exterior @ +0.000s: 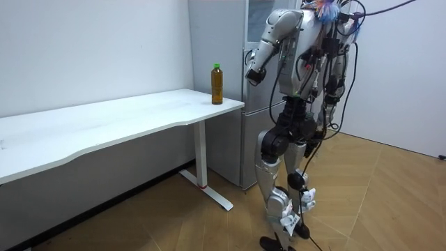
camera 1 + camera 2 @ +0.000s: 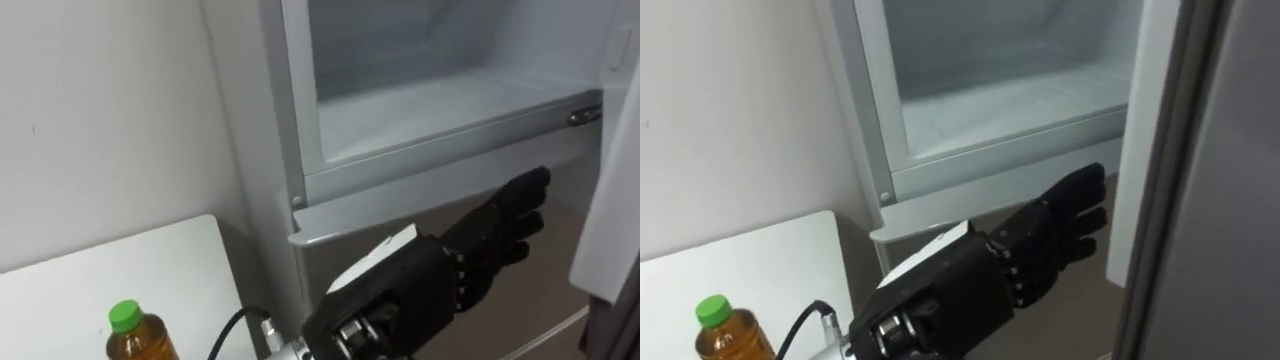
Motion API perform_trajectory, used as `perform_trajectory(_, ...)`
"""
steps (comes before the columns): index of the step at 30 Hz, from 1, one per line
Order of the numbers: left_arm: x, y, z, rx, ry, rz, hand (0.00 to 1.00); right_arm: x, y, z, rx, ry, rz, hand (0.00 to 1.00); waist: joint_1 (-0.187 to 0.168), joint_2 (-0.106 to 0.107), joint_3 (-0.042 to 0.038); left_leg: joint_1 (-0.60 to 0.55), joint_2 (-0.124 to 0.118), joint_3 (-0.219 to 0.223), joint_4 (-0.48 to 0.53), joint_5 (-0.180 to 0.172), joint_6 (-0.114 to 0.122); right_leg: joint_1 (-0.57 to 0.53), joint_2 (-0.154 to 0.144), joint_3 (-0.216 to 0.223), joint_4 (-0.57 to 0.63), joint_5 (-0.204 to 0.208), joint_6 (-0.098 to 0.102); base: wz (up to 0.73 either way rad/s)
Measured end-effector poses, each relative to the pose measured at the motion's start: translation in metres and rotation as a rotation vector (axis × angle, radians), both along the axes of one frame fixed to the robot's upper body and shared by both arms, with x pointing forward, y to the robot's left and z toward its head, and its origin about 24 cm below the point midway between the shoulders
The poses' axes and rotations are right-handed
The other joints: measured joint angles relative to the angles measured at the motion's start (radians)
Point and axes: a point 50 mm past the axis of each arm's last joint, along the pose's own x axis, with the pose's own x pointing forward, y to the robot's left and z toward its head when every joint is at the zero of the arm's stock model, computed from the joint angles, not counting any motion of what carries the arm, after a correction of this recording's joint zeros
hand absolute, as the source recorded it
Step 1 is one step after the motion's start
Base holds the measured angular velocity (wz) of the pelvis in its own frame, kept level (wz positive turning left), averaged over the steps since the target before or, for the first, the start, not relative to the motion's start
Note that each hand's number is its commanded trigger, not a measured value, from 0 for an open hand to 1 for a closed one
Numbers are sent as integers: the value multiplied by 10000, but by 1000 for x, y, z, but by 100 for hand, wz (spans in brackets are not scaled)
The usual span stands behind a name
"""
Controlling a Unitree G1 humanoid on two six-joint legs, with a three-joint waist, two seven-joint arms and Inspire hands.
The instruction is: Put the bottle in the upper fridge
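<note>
The bottle, amber liquid under a green cap, stands upright on the white table at its corner beside the fridge; the room view has the bottle there too. My left hand is open and holds nothing. Its straight fingers reach forward in front of the top edge of the lower fridge door, just below the upper fridge compartment, which stands open with a bare frosty shelf. The hand is well to the right of the bottle and apart from it. I stand upright facing the fridge, left arm raised.
The open upper fridge door stands close on the right. A white wall rises behind the table on the left. The long table runs off to the room view's left over a wooden floor.
</note>
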Motion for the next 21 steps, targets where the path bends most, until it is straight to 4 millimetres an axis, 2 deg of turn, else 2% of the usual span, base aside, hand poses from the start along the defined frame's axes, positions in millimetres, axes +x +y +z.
perform_trajectory(2,-1,-3,2,21,-80,-154,0,-2,-1,0,-29,40,-30,0,-36,17,11,4,24,178,127,-7,-9,4,5,129,-9,8,-8,-20)
perform_trajectory(5,-1,-5,3,26,-174,-280,0,-2,-3,1,-92,67,-26,0,-118,98,60,-5,40,203,137,-41,-50,-34,30,194,-75,3,-3,-4)
perform_trajectory(8,-1,-7,7,27,-316,-363,0,-3,-7,2,-173,89,-77,0,-117,287,90,-6,147,246,135,-228,-96,-69,175,343,-112,18,-2,-9)
perform_trajectory(10,0,-8,9,42,-443,-428,0,-1,-7,2,-198,60,-34,0,-157,339,101,-25,160,421,134,-228,-96,-188,175,402,-7,19,-2,-18)
perform_trajectory(13,-2,-14,13,127,-657,-734,0,-4,-10,3,-260,133,-57,0,-268,355,101,-43,157,457,132,-228,-96,-228,170,439,-16,20,-1,-10)
perform_trajectory(15,-3,-17,16,168,-821,-907,0,-4,-12,3,-330,126,-38,0,-323,395,74,-152,156,499,143,-227,-97,-356,178,544,-10,21,0,-11)
perform_trajectory(19,-4,-22,19,223,-987,-1091,0,-5,-17,5,-520,181,-56,0,-516,415,61,-156,222,981,355,-226,-98,-397,209,869,0,51,-23,-28)
perform_trajectory(21,-4,-22,21,259,-1075,-1124,0,-6,-17,5,-590,239,-85,0,-536,415,61,-161,256,1004,443,-226,-98,-454,243,993,19,71,-51,-39)
